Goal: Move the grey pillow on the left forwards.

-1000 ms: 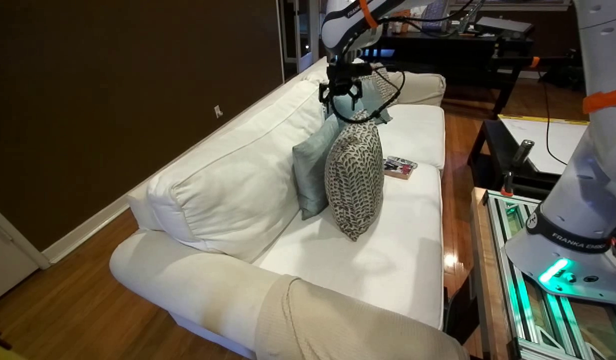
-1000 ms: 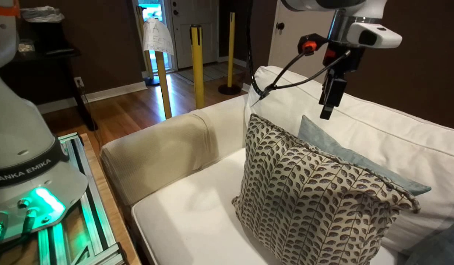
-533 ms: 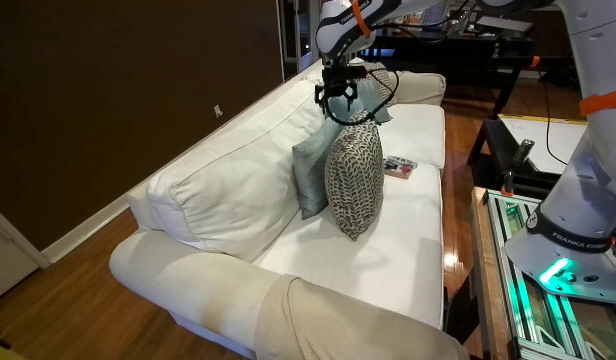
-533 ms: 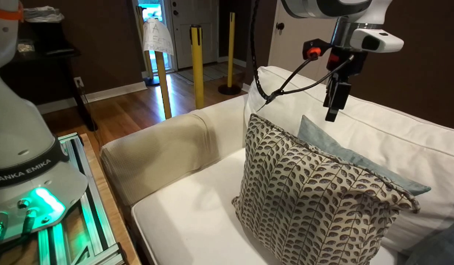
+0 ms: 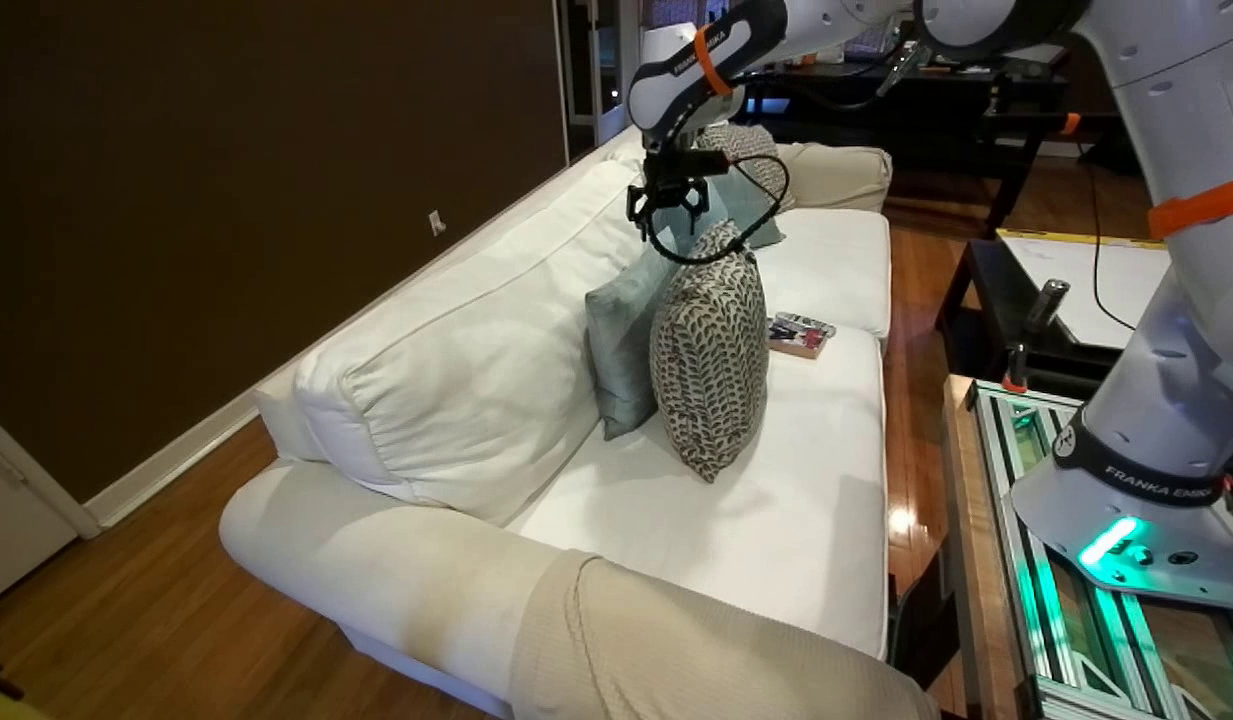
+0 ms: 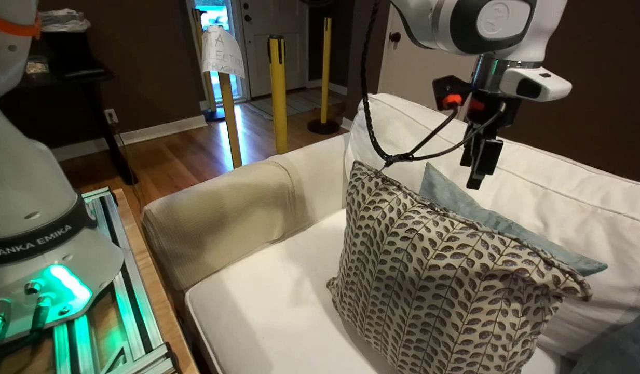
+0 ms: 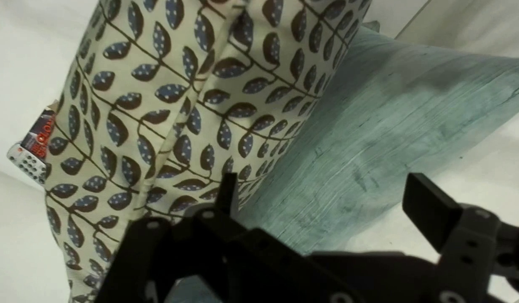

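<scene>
The grey pillow (image 5: pixel 624 345) is plain grey-blue and leans on the sofa back behind the black-and-white leaf-patterned pillow (image 5: pixel 711 365). In an exterior view only its upper strip (image 6: pixel 501 223) shows above the patterned pillow (image 6: pixel 439 275). In the wrist view the grey pillow (image 7: pixel 356 147) runs diagonally between the fingers, right of the patterned pillow (image 7: pixel 192 97). My gripper (image 5: pixel 669 228) is open and empty, pointing down above the grey pillow. It also shows from the side in an exterior view (image 6: pixel 474 183). In the wrist view the fingertips (image 7: pixel 322 185) are wide apart, one over each side of the pillow.
The white sofa's back cushion (image 5: pixel 476 350) rises behind the pillows. Paler blue pillows (image 5: pixel 746 210) and another patterned pillow (image 5: pixel 761 150) stand farther along. A book (image 5: pixel 800 335) lies on the seat; a remote (image 7: pixel 27 162) lies by it. A cable loop (image 6: pixel 397 157) hangs near the patterned pillow's top.
My gripper has moved down and a little toward the sofa back, closer to the grey pillow's top edge. It stays open. The pillows have not moved.
</scene>
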Robot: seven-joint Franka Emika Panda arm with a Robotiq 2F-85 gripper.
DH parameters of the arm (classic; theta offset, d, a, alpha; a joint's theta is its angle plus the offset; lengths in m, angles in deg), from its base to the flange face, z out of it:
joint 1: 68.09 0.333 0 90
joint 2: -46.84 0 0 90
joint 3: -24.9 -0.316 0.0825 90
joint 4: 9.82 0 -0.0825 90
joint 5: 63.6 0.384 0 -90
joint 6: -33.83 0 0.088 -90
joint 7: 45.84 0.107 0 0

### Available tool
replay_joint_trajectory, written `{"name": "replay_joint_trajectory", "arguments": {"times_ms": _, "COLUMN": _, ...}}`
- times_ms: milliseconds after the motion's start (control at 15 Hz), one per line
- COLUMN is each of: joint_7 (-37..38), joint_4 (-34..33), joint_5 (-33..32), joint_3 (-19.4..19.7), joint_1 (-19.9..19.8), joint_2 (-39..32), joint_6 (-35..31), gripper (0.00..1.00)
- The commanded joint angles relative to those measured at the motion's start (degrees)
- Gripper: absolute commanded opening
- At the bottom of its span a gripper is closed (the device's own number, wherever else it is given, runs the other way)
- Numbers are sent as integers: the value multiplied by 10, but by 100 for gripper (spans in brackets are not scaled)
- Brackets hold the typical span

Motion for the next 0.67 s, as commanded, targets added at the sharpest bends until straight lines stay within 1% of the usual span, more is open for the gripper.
{"name": "replay_joint_trajectory", "arguments": {"times_ms": 0, "joint_7": -50, "joint_4": -46, "joint_5": 26, "joint_3": -13, "joint_1": -16, "joint_2": -49, "joint_6": -48, "gripper": 100}}
{"name": "replay_joint_trajectory", "arguments": {"times_ms": 200, "joint_7": -65, "joint_4": -78, "joint_5": 38, "joint_3": -21, "joint_1": -23, "joint_2": -85, "joint_6": -77, "gripper": 100}}
{"name": "replay_joint_trajectory", "arguments": {"times_ms": 600, "joint_7": -31, "joint_4": -160, "joint_5": 57, "joint_3": -22, "joint_1": -28, "joint_2": -162, "joint_6": -28, "gripper": 100}}
